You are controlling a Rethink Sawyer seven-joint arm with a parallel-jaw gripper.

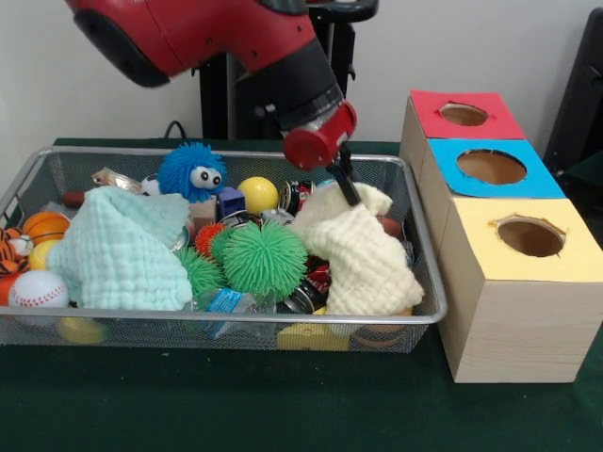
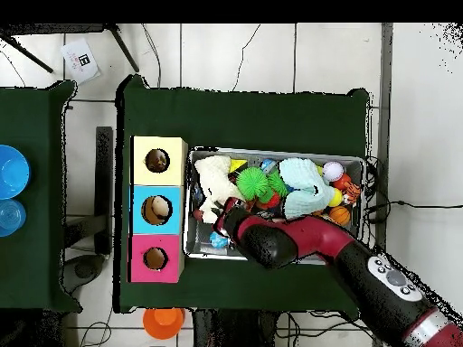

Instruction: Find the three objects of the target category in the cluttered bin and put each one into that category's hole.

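Now gripping cream cloth (image 1: 363,264) inside wire bin (image 1: 426,315) crowded with toys, gripper (image 1: 347,185) closed; sitting on green table (image 1: 283,405).

Colours and patterns: bin clutter, boxes, arm

Silver wire-mesh bin (image 1: 426,282) on dark green table cloth (image 1: 236,405). Mint waffle-textured cloth (image 1: 118,250), cream waffle-textured cloth (image 1: 363,259), green spiky ball (image 1: 264,259), blue fuzzy ball (image 1: 188,169) with white-and-black eyes, yellow ball (image 1: 258,194), white baseball (image 1: 38,289) with red stitching, orange basketball (image 1: 43,226) with dark lines, orange-black striped tiger toy (image 1: 11,247). Pale wood boxes with red top (image 1: 464,115), blue top (image 1: 492,168), yellow top (image 1: 528,237). Arm (image 1: 217,33) red and black.
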